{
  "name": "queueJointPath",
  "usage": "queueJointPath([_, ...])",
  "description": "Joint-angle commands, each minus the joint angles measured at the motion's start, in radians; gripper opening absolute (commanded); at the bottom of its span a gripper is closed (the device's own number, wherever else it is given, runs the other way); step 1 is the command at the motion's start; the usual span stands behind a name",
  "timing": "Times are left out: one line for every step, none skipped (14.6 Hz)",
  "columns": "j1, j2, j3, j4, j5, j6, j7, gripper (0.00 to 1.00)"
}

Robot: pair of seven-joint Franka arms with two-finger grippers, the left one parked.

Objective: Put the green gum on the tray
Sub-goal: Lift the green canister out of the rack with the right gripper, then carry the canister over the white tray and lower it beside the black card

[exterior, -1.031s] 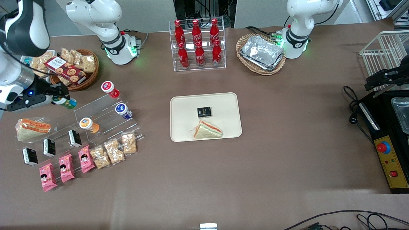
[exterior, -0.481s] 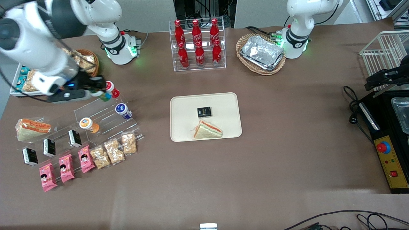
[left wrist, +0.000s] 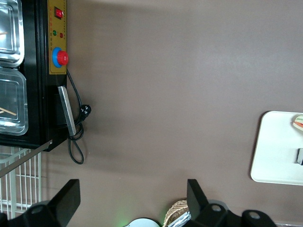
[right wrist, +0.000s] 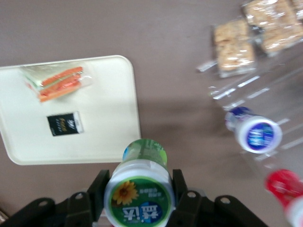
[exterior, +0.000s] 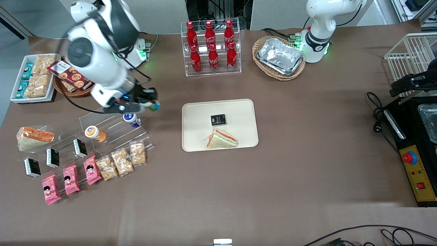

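Observation:
My right gripper (exterior: pixel 149 101) is shut on the green gum (exterior: pixel 152 106), a small green bottle whose white lid carries a green-and-yellow flower label (right wrist: pixel 138 198). It holds the bottle above the brown table, between the clear stepped stand (exterior: pixel 112 131) and the tray. The tray (exterior: pixel 239 112) is cream-beige, flat, with rounded corners, and lies mid-table. It shows in the right wrist view too (right wrist: pixel 109 127). A wrapped sandwich (exterior: pixel 221 139) and a small black packet (exterior: pixel 218 119) lie on it.
On the stepped stand are a blue-bodied bottle (exterior: pixel 131 119), an orange-bodied bottle (exterior: pixel 94 133), black packets, pink packets and snack bags (exterior: pixel 121 160). A cola bottle rack (exterior: pixel 211 48), a foil-tray basket (exterior: pixel 279 57), a cookie basket (exterior: pixel 70 80) and a snack bin (exterior: pixel 32 78) stand farther from the camera.
My right gripper has carried the green gum from the working arm's end of the table, over the stepped stand, toward the tray. The red bottle is now hidden under the arm.

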Motion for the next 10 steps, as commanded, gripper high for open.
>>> queueJointPath([0.066,0.15,0.029,0.021,-0.009,0.141,0.144,0.17])
queueJointPath([0.08,0.182,0.029,0.021,-0.03,0.172,0.159,0.17])
queueJointPath([0.096,0.214,0.029,0.021,-0.041,0.2,0.184,0.17])
queueJointPath([0.118,0.243,0.029,0.021,-0.044,0.233,0.216,0.17])
queueJointPath([0.139,0.268,0.029,0.021,-0.061,0.258,0.243,0.17])
queueJointPath([0.147,0.294,0.029,0.022,-0.092,0.275,0.27,0.17])
queueJointPath([0.156,0.321,0.029,0.021,-0.113,0.296,0.296,0.17])
queueJointPath([0.175,0.349,0.029,0.021,-0.129,0.315,0.32,0.17])
queueJointPath([0.186,0.374,0.029,0.021,-0.151,0.333,0.345,0.17])
queueJointPath([0.193,0.397,0.029,0.022,-0.179,0.352,0.375,0.17])
